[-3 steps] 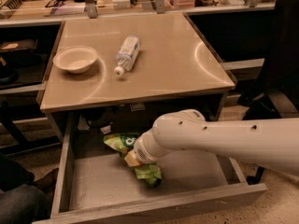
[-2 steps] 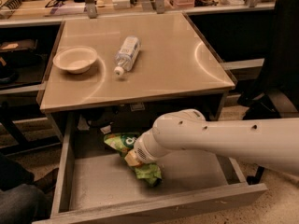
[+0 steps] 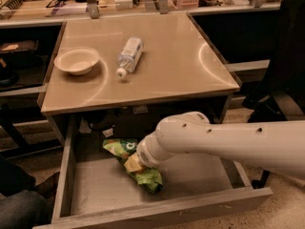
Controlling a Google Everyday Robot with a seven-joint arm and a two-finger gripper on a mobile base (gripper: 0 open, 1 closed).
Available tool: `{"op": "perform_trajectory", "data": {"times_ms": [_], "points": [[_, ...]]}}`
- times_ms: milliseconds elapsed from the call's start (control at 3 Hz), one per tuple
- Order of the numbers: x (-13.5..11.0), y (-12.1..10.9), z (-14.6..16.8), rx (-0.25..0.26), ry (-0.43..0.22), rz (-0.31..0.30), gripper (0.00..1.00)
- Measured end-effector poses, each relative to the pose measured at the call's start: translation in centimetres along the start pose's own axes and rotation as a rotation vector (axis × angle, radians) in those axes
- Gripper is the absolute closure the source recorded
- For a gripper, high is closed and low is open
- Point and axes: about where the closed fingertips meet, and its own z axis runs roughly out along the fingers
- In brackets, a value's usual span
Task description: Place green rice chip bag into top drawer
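The single green rice chip bag (image 3: 148,177) lies crumpled inside the open top drawer (image 3: 157,213), below the counter's (image 3: 162,56) front edge. Its middle is hidden by the gripper (image 3: 135,164), which sits on the bag at the end of the one white arm (image 3: 228,140); I cannot tell whether the gripper is wide, narrow or holding the bag. The drawer's back is lost in shadow, and on the counter's left half rest one white bowl (image 3: 76,60) and one clear bottle (image 3: 129,55) lying on its side.
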Motion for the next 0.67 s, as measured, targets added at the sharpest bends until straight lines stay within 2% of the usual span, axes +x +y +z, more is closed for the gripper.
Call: {"op": "perform_trajectory", "data": {"times_ms": [333, 667], "points": [[0.0, 0.0, 0.0, 0.0, 0.0, 0.0, 0.11], [0.0, 0.0, 0.0, 0.0, 0.0, 0.0, 0.0]]}}
